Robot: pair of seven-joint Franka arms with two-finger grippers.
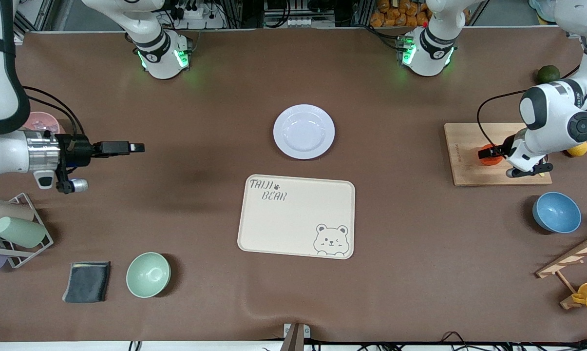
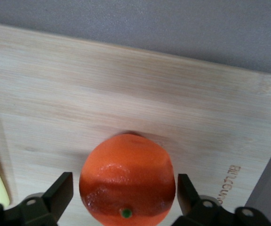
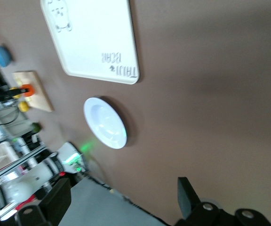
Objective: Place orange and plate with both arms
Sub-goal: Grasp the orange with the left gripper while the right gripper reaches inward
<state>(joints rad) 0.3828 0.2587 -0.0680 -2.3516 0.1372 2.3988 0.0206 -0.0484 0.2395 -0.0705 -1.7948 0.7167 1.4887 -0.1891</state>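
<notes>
The orange (image 1: 491, 159) (image 2: 128, 179) rests on a wooden cutting board (image 1: 468, 163) (image 2: 126, 89) toward the left arm's end of the table. My left gripper (image 1: 488, 154) (image 2: 124, 188) is down around it, one finger on each side, with a thin gap showing at both. It is open. The pale plate (image 1: 304, 131) (image 3: 105, 123) lies at the table's middle, farther from the front camera than the cream bear tray (image 1: 293, 219) (image 3: 93, 37). My right gripper (image 1: 136, 147) (image 3: 123, 193) hovers open and holds nothing, over bare table toward the right arm's end.
A yellow fruit (image 1: 577, 149) and a dark green fruit (image 1: 548, 74) lie by the board. A blue bowl (image 1: 556, 212) and a wooden rack (image 1: 573, 258) sit nearer the camera. A green bowl (image 1: 148, 274), a dark cloth (image 1: 86, 281) and a cup rack (image 1: 18, 229) are toward the right arm's end.
</notes>
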